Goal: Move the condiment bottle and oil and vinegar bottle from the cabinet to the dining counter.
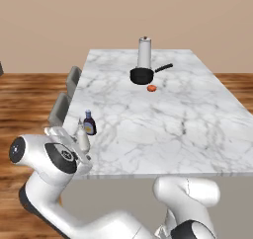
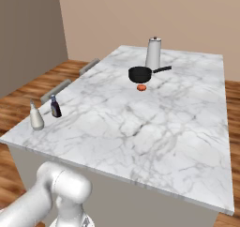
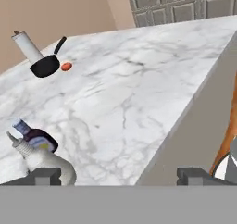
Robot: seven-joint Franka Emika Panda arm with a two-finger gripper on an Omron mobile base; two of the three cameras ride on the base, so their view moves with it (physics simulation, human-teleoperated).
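Nearest, the gripper hangs with jaws spread wide, holding nothing. Beside it, the oil and vinegar bottle and condiment bottle stand upright, the 2 close together by the dining counter's corner, seemingly delivered.

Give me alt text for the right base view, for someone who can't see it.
A white marble dining counter holds a pale oil and vinegar bottle and a dark condiment bottle standing apart near its left corner. Farther back sit a black pan, a steel cylinder and a small orange item.
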